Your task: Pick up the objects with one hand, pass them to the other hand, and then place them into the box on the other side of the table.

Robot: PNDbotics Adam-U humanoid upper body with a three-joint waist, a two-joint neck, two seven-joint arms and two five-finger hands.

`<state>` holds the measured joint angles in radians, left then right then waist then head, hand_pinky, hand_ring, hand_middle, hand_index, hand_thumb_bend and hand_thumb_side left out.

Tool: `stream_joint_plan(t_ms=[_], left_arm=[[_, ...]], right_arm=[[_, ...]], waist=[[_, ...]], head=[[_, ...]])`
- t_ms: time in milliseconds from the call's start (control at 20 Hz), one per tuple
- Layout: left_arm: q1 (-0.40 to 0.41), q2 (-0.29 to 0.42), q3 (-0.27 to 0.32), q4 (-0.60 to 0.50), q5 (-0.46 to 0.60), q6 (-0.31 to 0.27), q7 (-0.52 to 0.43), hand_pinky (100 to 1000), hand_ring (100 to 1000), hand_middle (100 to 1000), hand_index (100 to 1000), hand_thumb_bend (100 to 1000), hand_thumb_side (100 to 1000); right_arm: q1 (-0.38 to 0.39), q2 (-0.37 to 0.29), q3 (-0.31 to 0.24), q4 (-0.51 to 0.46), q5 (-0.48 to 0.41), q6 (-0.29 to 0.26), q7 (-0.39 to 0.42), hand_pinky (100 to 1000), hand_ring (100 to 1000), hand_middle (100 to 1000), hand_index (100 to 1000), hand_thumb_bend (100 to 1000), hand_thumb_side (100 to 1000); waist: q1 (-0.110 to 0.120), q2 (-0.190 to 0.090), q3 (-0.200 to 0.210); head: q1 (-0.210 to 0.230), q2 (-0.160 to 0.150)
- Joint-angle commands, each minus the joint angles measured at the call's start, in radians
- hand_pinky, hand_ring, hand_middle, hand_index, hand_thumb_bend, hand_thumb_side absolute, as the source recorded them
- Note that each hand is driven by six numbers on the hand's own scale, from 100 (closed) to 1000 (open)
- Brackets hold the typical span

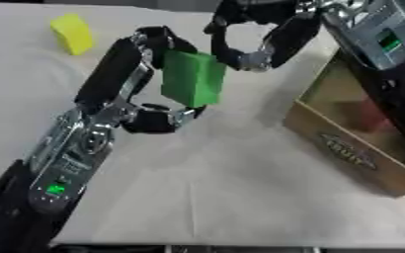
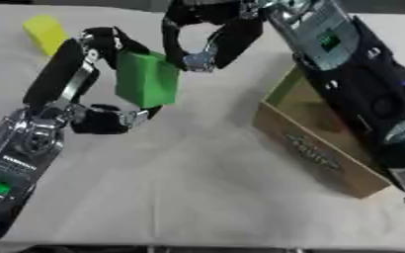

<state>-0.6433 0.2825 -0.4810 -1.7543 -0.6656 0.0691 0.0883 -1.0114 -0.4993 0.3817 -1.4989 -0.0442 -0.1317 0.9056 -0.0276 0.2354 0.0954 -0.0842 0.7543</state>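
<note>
The left hand (image 1: 128, 94) pinched a green block (image 1: 192, 78) between fingers and thumb, lifted above the table (image 1: 240, 183). The right hand (image 1: 262, 37), fingers curled but holding nothing, hovered just beside it, apparently ready for the handover toward the wooden box (image 1: 353, 153).
</note>
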Motion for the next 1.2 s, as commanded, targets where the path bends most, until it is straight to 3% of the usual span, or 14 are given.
stream_joint_plan(t_ms=[50,100,300,500,1200], left_arm=[[-0.012,0.002,0.007,-0.017,0.01,0.003,0.024,468,429,375,595,100,100],[-0.012,0.003,0.007,-0.018,0.012,0.001,0.029,465,427,373,593,100,100],[-0.009,0.006,0.006,-0.02,0.016,-0.006,0.047,464,425,368,589,100,100],[-0.006,0.008,0.005,-0.02,0.019,-0.013,0.056,463,424,367,588,100,100],[-0.008,0.01,0.0,-0.031,0.024,-0.033,0.077,439,402,343,560,100,100]], right_arm=[[-0.017,-0.022,-0.018,-0.025,0.009,-0.016,0.001,1000,766,670,821,100,162],[-0.016,-0.023,-0.021,-0.026,0.015,-0.021,0.0,1000,774,686,836,100,119],[-0.018,-0.029,-0.034,-0.034,0.039,-0.038,-0.023,1000,810,746,884,190,205],[-0.02,-0.036,-0.039,-0.042,0.067,-0.063,-0.055,1000,831,770,903,274,235],[-0.017,-0.035,-0.042,-0.024,0.081,-0.081,-0.053,1000,840,781,916,304,192]], waist=[[-0.008,-0.007,-0.002],[-0.008,-0.007,-0.002],[-0.008,-0.007,-0.003],[-0.007,-0.006,-0.004],[-0.007,-0.003,-0.004]], head=[[0.0,-0.003],[-0.001,-0.003],[-0.001,-0.005],[-0.001,-0.005],[-0.005,-0.004]])
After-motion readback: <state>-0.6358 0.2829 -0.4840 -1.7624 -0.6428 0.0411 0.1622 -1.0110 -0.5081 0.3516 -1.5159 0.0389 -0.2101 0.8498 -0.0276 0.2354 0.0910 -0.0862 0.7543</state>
